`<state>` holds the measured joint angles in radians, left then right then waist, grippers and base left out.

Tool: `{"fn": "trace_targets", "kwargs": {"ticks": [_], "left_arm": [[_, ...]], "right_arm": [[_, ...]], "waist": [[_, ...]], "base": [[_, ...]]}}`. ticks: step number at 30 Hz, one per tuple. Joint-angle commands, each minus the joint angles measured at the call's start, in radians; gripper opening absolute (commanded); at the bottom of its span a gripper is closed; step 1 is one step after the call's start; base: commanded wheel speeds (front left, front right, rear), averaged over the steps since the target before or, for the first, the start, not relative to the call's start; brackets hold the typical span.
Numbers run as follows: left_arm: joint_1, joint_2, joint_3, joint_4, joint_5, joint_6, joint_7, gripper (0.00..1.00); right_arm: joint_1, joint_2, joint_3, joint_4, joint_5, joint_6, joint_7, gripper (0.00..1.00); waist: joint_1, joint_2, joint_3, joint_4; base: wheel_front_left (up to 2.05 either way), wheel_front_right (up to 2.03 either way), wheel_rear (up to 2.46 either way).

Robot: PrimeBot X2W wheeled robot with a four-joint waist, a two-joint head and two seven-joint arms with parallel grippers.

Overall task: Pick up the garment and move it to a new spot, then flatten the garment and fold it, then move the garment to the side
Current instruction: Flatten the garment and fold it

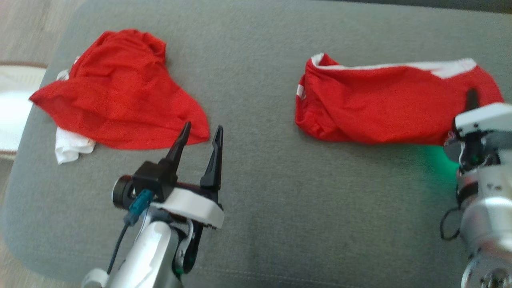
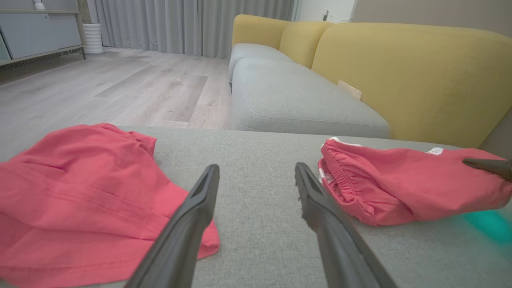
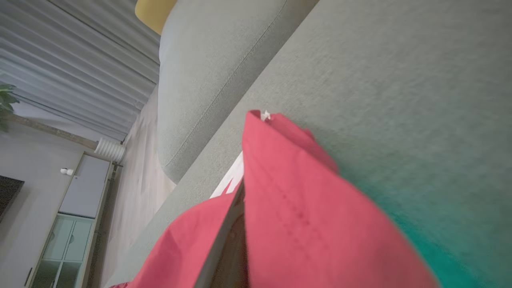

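Red shorts with white trim lie bunched on the right of the grey cushion; their elastic waistband faces me in the left wrist view. My right gripper is at their right end, shut on the cloth. One dark finger rests on top, and red fabric drapes over the other and hides it. My left gripper hovers open over bare cushion, just off the lower right corner of a second red garment, touching nothing.
The second red garment has a white piece sticking out beneath it near the cushion's left edge. A yellow and grey sofa stands beyond, with wooden floor to its left. A green glow falls under my right wrist.
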<state>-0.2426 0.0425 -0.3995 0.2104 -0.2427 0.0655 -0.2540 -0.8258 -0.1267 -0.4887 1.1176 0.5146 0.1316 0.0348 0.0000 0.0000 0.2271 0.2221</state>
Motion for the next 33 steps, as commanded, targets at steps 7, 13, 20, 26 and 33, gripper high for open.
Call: {"fn": "trace_targets", "kwargs": {"ticks": [7, 13, 20, 26, 33], "left_arm": [[0.040, 0.008, 0.048, -0.019, 0.020, -0.008, -0.008, 1.00], [0.060, 0.008, 0.055, -0.021, 0.025, -0.008, -0.008, 1.00], [0.072, 0.008, 0.052, -0.014, 0.031, -0.018, -0.008, 1.00], [0.074, 0.008, 0.044, -0.006, 0.030, -0.021, -0.008, 1.00], [0.088, 0.008, 0.049, 0.007, 0.028, -0.023, -0.008, 1.00]], "right_arm": [[0.153, 0.033, 0.057, -0.150, 0.062, -0.001, -0.028, 0.00], [0.255, 0.040, 0.019, -0.193, 0.029, -0.001, -0.089, 0.00], [0.270, 0.054, -0.053, -0.192, -0.055, -0.001, -0.143, 0.00], [0.244, 0.071, -0.002, -0.234, -0.073, -0.001, -0.151, 0.00], [0.251, 0.076, 0.234, -0.293, 0.091, -0.001, -0.158, 0.00]], "waist": [[0.0000, 0.0000, -0.099, -0.079], [0.0000, 0.0000, -0.125, -0.107], [0.0000, 0.0000, -0.142, -0.113], [0.0000, 0.0000, -0.157, -0.096], [0.0000, 0.0000, -0.184, -0.064]], "base": [[0.00, 0.00, 0.00], [0.00, 0.00, 0.00], [0.00, 0.00, 0.00], [0.00, 0.00, 0.00], [0.00, 0.00, 0.00]]}}
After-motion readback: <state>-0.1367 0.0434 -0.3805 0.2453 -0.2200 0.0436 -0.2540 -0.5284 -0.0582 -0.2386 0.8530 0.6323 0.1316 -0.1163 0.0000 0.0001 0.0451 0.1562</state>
